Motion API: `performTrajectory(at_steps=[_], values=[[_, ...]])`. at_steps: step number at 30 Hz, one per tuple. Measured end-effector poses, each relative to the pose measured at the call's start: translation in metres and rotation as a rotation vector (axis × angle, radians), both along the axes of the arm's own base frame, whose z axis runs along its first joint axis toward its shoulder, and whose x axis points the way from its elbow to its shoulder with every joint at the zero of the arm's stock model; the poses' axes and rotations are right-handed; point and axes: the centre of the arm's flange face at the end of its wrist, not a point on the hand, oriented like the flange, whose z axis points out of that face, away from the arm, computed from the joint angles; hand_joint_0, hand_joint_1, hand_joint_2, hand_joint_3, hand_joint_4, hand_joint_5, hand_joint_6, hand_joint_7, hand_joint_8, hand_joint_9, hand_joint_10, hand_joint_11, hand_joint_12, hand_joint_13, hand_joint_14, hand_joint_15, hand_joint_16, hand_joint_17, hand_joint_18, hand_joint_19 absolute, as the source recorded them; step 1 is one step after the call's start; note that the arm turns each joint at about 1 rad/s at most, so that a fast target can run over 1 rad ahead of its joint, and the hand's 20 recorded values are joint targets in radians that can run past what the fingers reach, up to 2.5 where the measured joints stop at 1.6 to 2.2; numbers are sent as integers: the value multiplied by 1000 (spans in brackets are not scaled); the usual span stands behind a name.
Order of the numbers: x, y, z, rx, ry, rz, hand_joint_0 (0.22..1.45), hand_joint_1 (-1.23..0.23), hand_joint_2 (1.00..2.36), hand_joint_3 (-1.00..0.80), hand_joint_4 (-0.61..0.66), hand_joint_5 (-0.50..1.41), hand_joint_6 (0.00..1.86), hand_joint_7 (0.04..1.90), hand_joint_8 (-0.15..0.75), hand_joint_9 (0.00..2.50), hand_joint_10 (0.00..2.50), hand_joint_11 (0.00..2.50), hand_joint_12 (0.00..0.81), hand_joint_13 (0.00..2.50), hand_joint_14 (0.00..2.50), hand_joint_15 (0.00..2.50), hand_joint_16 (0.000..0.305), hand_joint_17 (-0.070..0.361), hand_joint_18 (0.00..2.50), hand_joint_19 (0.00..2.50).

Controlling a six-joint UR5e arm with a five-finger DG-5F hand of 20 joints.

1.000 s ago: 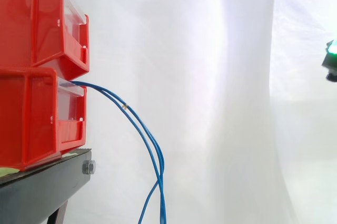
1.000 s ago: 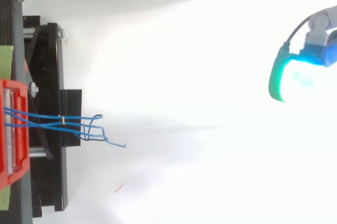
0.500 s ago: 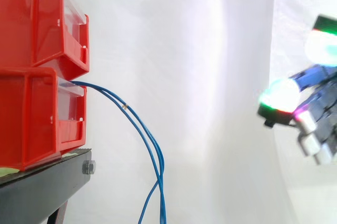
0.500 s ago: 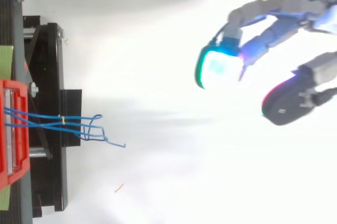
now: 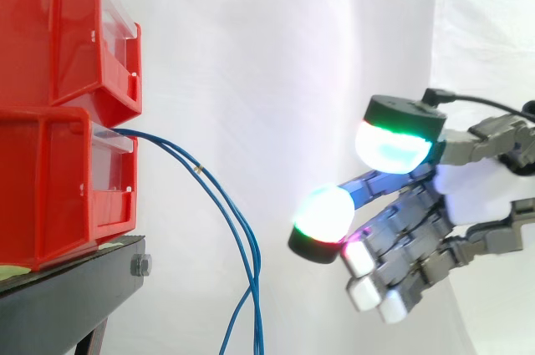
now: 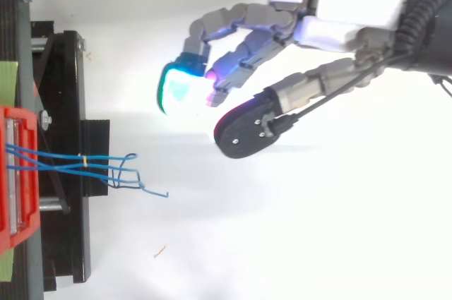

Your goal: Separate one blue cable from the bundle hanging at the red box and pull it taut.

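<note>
Blue cables (image 5: 227, 213) come out of the lower red box (image 5: 67, 184) and hang down in a curve past the black stand; a small yellow tie (image 5: 198, 169) binds them near the top. From above the blue cables (image 6: 78, 166) run right from the red box (image 6: 15, 180) and end in a small tangle. My hand (image 5: 468, 196) reaches in from the right, fingers relaxed and spread, holding nothing. Its glowing fingertips (image 5: 322, 213) are to the right of the cables, apart from them. In the top view the hand (image 6: 339, 10) is above and right of the cable ends.
A second red box (image 5: 71, 33) is stacked on the lower one. Both rest on a black stand (image 5: 75, 296). A white curtain hangs behind everything.
The hand has come in from the right edge and moved left toward the cables, its fingers spread. The cables have not moved.
</note>
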Motion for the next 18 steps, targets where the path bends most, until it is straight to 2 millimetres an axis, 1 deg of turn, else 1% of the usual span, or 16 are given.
performTrajectory(at_steps=[5, 7, 12, 16, 18], values=[[18, 4, -13, 11, -51, 25, 583, -636, 1001, -483, 284, -185, 503, 1008, 343, 701, 14, 629, 418, 635, 11, 361, 55, 123, 659, 436], [23, 6, -15, 16, -69, 34, 584, -635, 1001, -485, 281, -185, 503, 1009, 344, 701, 12, 638, 418, 636, 11, 354, 54, 123, 658, 436], [29, 8, -18, 17, -93, 43, 585, -634, 1001, -484, 285, -184, 503, 1010, 345, 702, 12, 636, 418, 636, 13, 363, 54, 123, 658, 436], [37, 9, -31, 20, -106, 47, 586, -635, 1001, -482, 282, -184, 503, 1010, 344, 702, 14, 627, 418, 637, 11, 361, 54, 122, 657, 436], [40, 10, -33, 23, -116, 48, 586, -634, 1001, -482, 282, -184, 503, 1010, 345, 700, 14, 635, 417, 638, 11, 358, 54, 123, 659, 436]])
